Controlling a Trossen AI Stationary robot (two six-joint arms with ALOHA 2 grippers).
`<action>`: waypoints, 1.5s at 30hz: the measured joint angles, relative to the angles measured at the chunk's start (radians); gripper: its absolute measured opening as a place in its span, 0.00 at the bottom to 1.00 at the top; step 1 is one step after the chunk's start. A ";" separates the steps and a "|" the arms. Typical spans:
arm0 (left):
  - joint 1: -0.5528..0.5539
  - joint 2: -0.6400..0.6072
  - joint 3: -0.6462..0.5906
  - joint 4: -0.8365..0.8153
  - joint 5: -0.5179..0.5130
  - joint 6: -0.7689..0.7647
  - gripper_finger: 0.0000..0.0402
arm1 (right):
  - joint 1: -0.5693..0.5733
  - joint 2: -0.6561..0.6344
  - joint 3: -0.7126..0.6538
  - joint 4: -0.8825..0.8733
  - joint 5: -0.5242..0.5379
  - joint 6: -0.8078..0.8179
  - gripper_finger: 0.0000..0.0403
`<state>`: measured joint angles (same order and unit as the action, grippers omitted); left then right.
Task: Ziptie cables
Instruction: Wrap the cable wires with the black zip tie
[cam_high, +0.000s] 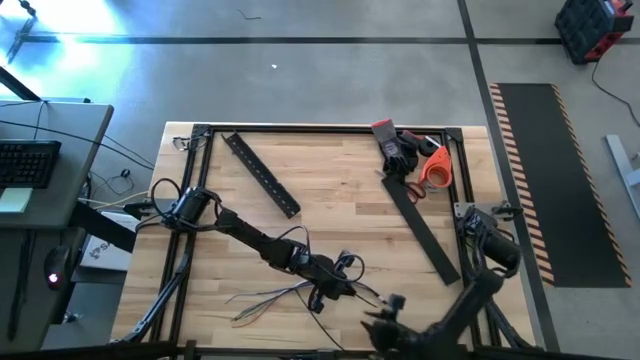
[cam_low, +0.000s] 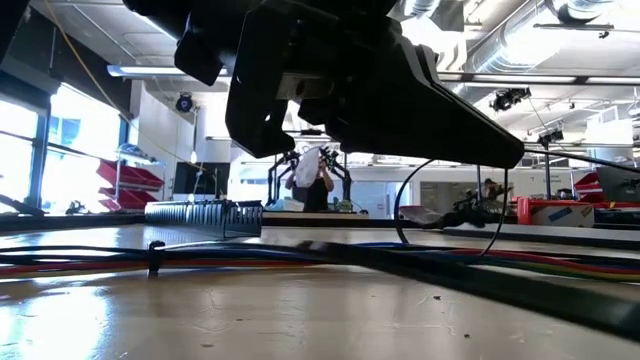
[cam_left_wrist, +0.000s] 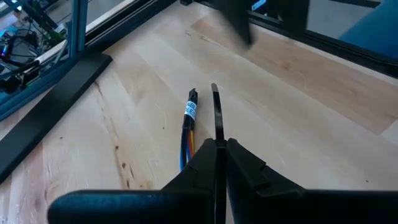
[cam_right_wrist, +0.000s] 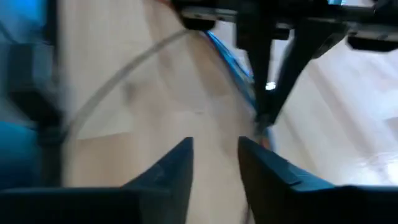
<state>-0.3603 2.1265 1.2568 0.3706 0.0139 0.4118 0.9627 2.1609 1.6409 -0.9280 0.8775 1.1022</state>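
Pale wooden tabletop (cam_high: 330, 190) in black frame, grey concrete floor around; two flat black bars (cam_high: 262, 174) on it; thin dark cables (cam_high: 270, 296) bundled at near edge; left gripper (cam_left_wrist: 219, 149) pinched together on a black ziptie (cam_left_wrist: 216, 112); right gripper (cam_right_wrist: 214, 155) fingers apart, empty, just beside.

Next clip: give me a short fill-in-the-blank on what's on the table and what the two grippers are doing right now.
1. The left gripper has its fingers ____ on a thin black strip.
2. The right gripper has a clear gap between its fingers, which hold ____.
3. The orange-handled scissors lie near the table's far ____ corner in the high view.
4. The cables fan out on the wooden table beside the ____ gripper.

Missing words: shut; nothing; right; left
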 joint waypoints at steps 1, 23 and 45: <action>0.000 0.000 0.000 0.000 0.002 -0.001 0.00 | -0.021 0.000 0.000 -0.015 -0.020 -0.017 0.31; -0.002 0.000 0.000 -0.004 0.008 -0.018 0.00 | -0.140 0.041 0.000 -0.080 -0.171 0.014 0.02; -0.002 0.001 -0.001 -0.090 -0.005 -0.028 0.00 | 0.147 0.040 0.044 -0.323 -0.419 0.652 0.00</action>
<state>-0.3618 2.1273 1.2556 0.2806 0.0090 0.3836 1.1099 2.2010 1.6846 -1.2514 0.4588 1.7542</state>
